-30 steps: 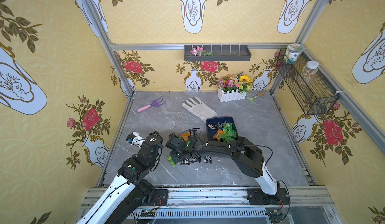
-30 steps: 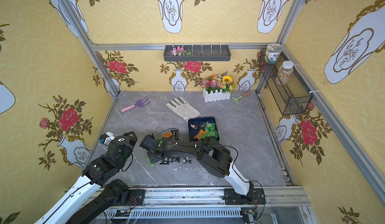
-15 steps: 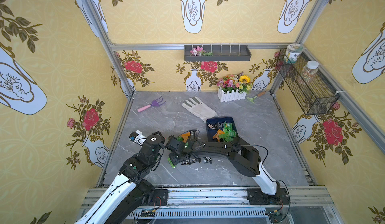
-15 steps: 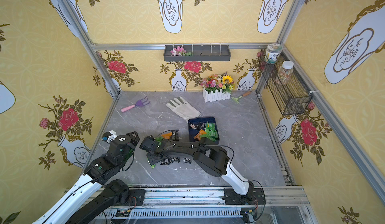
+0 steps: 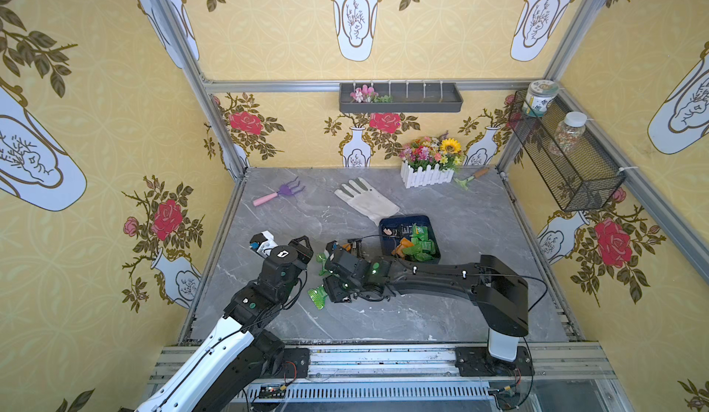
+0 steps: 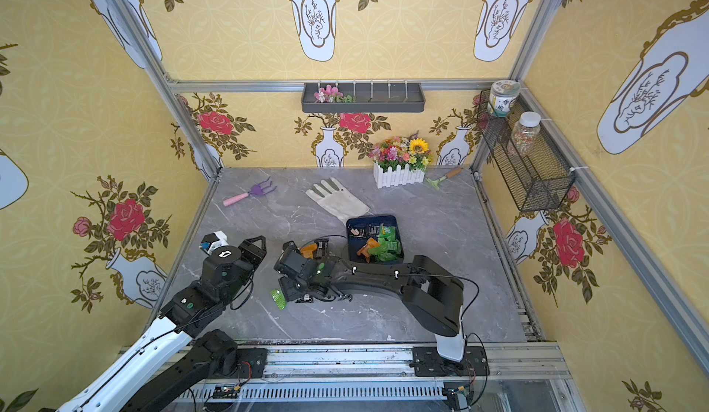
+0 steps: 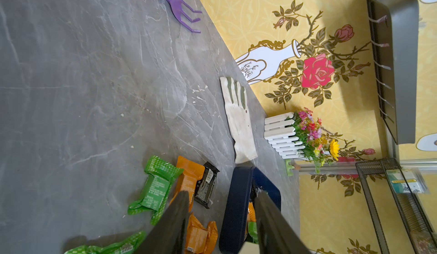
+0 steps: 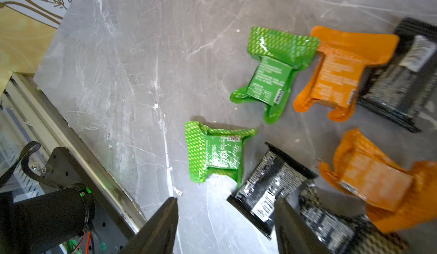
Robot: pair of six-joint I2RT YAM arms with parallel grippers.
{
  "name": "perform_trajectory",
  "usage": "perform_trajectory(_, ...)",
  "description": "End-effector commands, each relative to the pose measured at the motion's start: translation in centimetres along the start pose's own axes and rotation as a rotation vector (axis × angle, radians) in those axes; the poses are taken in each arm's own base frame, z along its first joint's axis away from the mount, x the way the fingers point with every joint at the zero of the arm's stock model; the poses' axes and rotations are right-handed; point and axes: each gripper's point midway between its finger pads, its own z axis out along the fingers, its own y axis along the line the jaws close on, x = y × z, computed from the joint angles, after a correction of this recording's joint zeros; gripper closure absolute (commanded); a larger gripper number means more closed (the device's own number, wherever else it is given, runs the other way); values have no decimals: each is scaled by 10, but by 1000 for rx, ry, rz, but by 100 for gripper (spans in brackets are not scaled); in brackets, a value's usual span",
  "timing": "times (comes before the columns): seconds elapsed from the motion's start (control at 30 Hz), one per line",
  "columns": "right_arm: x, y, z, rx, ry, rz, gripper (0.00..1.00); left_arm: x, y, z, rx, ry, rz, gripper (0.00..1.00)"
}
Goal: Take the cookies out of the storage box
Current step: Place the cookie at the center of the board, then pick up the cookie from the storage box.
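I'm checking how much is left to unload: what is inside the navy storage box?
Green cookies and orange ones lie heaped in the storage box, mostly toward its near side; the dark far part is hard to read. Whatever lies under the heap is covered.

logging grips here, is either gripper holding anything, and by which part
Nothing is held. The right gripper is open over the table, with the packets lying loose beneath it. The left gripper is open and empty too.
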Motion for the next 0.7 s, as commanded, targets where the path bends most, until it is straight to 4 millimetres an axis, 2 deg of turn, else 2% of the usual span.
perform_trajectory(0.0, -10, -20, -21, 68, -94, 78, 33, 13, -16, 5, 78, 59, 2, 51)
perform_trajectory(0.2, -12, -80, -70, 262, -119, 160, 34, 45, -48, 13, 160, 164, 61, 50)
perform_trajectory(0.37, -10, -150, -113, 435, -122, 315, 35, 79, -71, 20, 200, 261, 137, 48)
perform_trajectory(0.57, -1, -219, -164, 475, -204, 543, 35, 124, -96, 32, 251, 383, 236, 47)
perform_trajectory(0.67, 7, -249, -176, 461, -229, 640, 36, 142, -108, 41, 255, 431, 286, 46)
